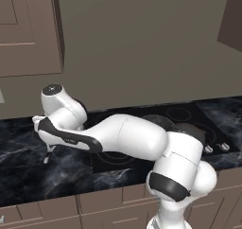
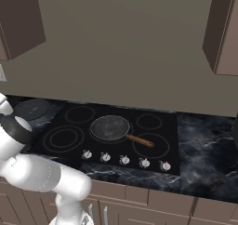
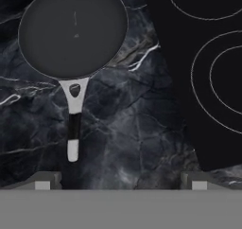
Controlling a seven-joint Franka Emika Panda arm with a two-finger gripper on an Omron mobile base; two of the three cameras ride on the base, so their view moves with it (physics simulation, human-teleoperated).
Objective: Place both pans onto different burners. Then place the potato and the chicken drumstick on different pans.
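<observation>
Black round frying pan (image 3: 73, 31) is seen on dark marble counter (image 3: 132, 128) beside the black glass cooktop (image 3: 208, 81), grey-black handle (image 3: 73, 124) pointed toward the open two-finger gripper (image 3: 120, 183).

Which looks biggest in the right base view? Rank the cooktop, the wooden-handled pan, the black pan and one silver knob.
1. Cooktop
2. Wooden-handled pan
3. Black pan, though the arm cuts it off at the left, so its place against the other pan is unsure
4. Silver knob
</observation>
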